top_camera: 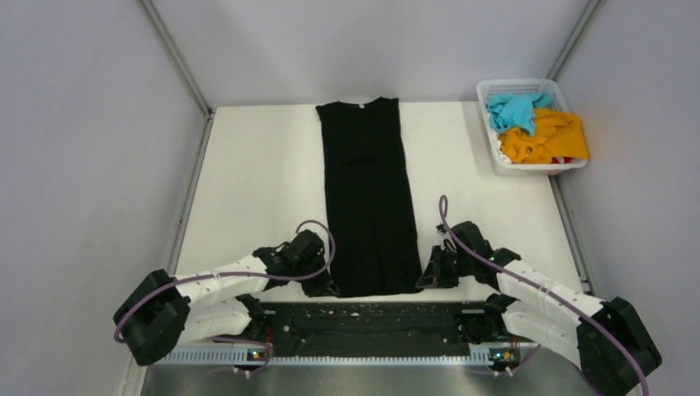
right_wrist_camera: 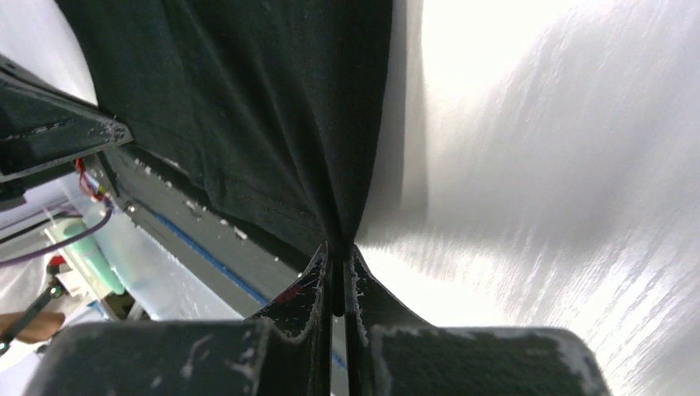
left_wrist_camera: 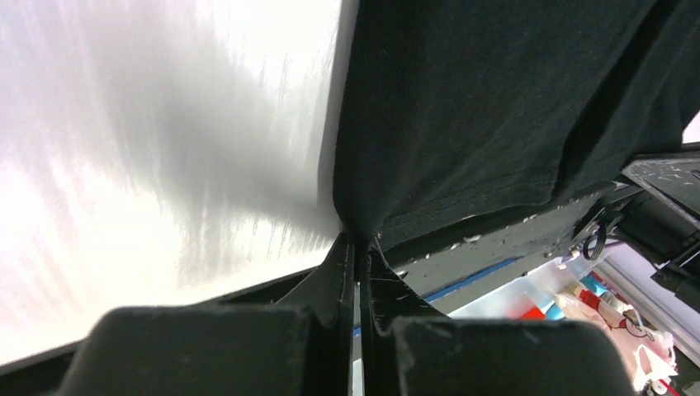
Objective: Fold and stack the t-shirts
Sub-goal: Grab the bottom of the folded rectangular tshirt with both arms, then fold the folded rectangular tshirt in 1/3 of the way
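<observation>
The black t-shirt (top_camera: pixel 368 194) lies as a long narrow strip down the middle of the white table, collar at the far end. My left gripper (top_camera: pixel 328 286) is shut on its near left hem corner, seen pinched in the left wrist view (left_wrist_camera: pixel 361 238). My right gripper (top_camera: pixel 425 279) is shut on the near right hem corner, pinched in the right wrist view (right_wrist_camera: pixel 338 247). The turquoise-blue t-shirt (top_camera: pixel 513 110) and the orange-yellow t-shirt (top_camera: pixel 549 139) lie crumpled in the basket.
The white lattice basket (top_camera: pixel 490 136) stands at the table's far right corner. White walls close in the table (top_camera: pixel 264 181) at left, back and right. A dark rail (top_camera: pixel 371 318) runs along the near edge between the arm bases.
</observation>
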You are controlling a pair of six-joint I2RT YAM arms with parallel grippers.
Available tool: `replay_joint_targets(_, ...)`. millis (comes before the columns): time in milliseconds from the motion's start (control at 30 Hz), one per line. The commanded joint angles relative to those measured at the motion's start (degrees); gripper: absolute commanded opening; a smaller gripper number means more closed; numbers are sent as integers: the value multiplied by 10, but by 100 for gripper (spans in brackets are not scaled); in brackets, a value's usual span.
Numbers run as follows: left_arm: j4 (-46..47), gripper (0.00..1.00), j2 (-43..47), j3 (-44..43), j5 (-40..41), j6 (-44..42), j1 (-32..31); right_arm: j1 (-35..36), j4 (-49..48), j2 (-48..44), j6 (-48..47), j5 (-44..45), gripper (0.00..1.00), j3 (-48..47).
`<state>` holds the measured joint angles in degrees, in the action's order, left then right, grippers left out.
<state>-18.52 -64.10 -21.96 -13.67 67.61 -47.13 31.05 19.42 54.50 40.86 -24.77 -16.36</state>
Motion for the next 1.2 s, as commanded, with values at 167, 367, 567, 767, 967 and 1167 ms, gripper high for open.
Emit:
replay_joint_targets(167, -54, 0, 89, -45, -6, -27, -5, 11, 40, -70, 18, -91, 0, -55)
replay_joint_targets(367, -31, 0, 36, -146, 12, -107, 30, 11, 28, 38, -59, -37, 0, -178)
replay_joint_targets(567, 27, 0, -24, -198, 28, -165, 114, -4, 13, 129, -125, 44, 0, -280)
replay_joint_targets(767, 65, 0, -105, -272, 35, -212, 168, -23, -28, 197, -141, 98, 0, -349)
replay_joint_targets(967, 41, 0, -195, -370, 3, -256, 217, -31, -40, 268, -155, 166, 0, -430)
replay_joint_targets(1167, 20, 0, -262, -445, -16, -290, 264, -46, -43, 344, -166, 200, 0, -506)
